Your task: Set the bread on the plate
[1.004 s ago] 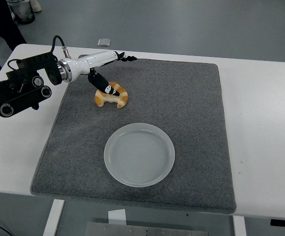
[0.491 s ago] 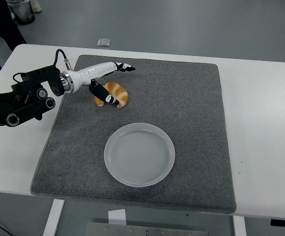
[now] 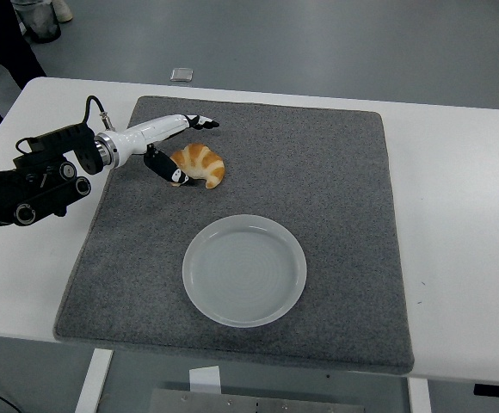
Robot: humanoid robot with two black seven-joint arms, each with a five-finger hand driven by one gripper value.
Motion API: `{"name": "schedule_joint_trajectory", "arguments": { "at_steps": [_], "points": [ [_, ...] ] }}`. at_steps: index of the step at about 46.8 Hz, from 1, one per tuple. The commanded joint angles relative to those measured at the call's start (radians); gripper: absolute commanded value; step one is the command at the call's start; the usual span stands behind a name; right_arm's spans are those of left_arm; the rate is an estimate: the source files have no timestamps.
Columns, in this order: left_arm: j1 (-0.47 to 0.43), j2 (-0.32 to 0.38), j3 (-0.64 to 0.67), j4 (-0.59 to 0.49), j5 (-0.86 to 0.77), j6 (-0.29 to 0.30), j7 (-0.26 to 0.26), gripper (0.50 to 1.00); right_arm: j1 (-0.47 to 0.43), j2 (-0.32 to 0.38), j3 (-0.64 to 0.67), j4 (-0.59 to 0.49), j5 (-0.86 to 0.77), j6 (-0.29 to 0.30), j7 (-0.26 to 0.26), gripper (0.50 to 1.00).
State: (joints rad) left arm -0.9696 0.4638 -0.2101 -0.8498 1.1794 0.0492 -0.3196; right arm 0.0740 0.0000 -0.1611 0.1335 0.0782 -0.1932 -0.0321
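The bread, a golden croissant (image 3: 201, 163), lies on the grey mat (image 3: 335, 189) at its back left. A clear round plate (image 3: 191, 258) sits empty on the mat's near middle, apart from the bread. My left hand (image 3: 181, 148) reaches in from the left, just left of the croissant. Its black thumb (image 3: 165, 168) touches the bread's left end. Its fingers (image 3: 200, 122) are stretched out above and behind the bread, not closed on it. The right arm is out of view.
The mat covers most of the white table (image 3: 456, 189). A dark trouser leg (image 3: 0, 43) and a bin (image 3: 36, 17) show at the top left, off the table. A small grey square (image 3: 181, 74) lies on the floor beyond the far edge.
My left hand has drawn back to the left; its thumb slid from across the croissant to its left end. The croissant shifted and turned slightly but stays on the mat.
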Motion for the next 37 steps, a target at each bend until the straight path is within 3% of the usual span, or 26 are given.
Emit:
{"name": "schedule_joint_trajectory", "arguments": {
  "at_steps": [1,10,29,37],
  "points": [
    [0.000,-0.020,0.000,0.024,-0.007,0.001,-0.016,0.992,0.000,0.000,0.000,0.000,0.000,0.000,0.000,0.952],
    [0.005,-0.079,-0.005,0.092,-0.015,0.018,-0.062,0.990,0.000,0.000,0.000,0.000,0.000,-0.002,0.000,0.952],
    [0.019,-0.085,0.000,0.109,-0.014,0.031,-0.067,0.973,0.000,0.000,0.000,-0.002,0.000,-0.002,0.000,0.952],
    [0.022,-0.085,0.000,0.109,-0.014,0.037,-0.069,0.907,0.001,0.000,0.000,-0.002,0.000,-0.002,0.000,0.952]
  ]
}}
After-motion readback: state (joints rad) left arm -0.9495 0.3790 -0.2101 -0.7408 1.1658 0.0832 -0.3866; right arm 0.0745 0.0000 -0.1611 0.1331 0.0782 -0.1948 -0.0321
